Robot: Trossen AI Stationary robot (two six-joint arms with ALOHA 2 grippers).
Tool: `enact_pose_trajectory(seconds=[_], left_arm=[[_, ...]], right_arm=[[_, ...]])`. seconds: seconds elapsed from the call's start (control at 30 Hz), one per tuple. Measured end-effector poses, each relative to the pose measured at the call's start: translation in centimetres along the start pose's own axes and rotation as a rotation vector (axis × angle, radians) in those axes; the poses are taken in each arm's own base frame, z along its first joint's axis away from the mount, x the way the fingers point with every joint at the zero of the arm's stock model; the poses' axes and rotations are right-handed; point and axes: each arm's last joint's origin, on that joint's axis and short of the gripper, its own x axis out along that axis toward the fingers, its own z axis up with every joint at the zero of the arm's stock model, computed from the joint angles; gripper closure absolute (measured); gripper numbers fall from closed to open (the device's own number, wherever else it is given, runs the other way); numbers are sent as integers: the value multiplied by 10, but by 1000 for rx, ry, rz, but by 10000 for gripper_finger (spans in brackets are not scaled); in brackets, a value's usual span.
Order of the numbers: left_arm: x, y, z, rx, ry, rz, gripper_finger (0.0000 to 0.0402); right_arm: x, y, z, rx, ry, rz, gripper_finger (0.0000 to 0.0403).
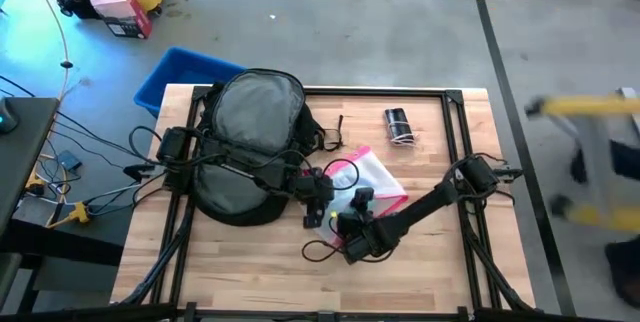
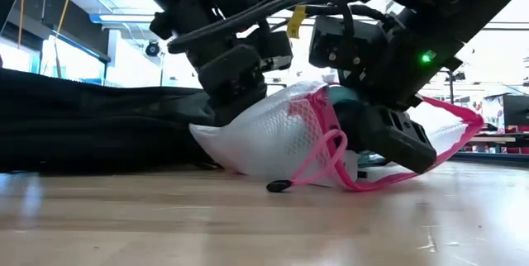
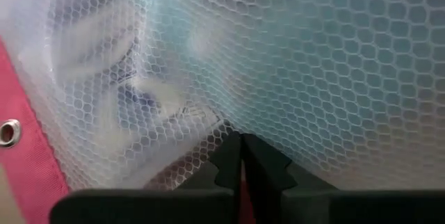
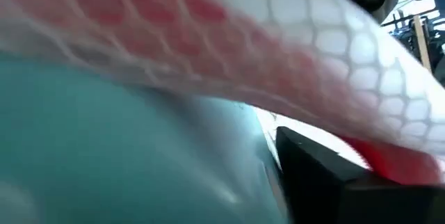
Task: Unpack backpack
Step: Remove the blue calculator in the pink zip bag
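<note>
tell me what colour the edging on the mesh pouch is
Pink, on the white mesh pouch; the low view shows it best.

Matt black fabric backpack [image 1: 250, 142]; clear honeycomb-mesh plastic pouch [image 2: 273, 138] with pink cloth edging; smooth pale wooden table [image 1: 420, 272]

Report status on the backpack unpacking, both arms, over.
Left tool shut on mesh pouch. Right tool at the pouch too, grip unclear. Backpack flat on table, beside pouch. Small dark roll lies clear.

Pouch [image 1: 372, 184] just right of backpack [image 1: 250, 142]; perhaps touching.
</note>
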Motion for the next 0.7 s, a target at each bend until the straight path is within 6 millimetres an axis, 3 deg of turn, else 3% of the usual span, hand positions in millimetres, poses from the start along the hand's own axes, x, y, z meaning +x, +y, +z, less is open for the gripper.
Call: enact_pose_trajectory(seconds=[0.1, 0.23, 0.7], left_arm=[[-1, 1, -1, 10, 6, 62, 401], [-9, 2, -4, 38, 38, 213, 401], [-16, 9, -8, 105, 78, 437, 401]], right_arm=[[-3, 3, -2, -27, -3, -10, 306], [-18, 7, 1, -12, -21, -16, 333], [-88, 14, 22, -34, 11, 159, 334]])
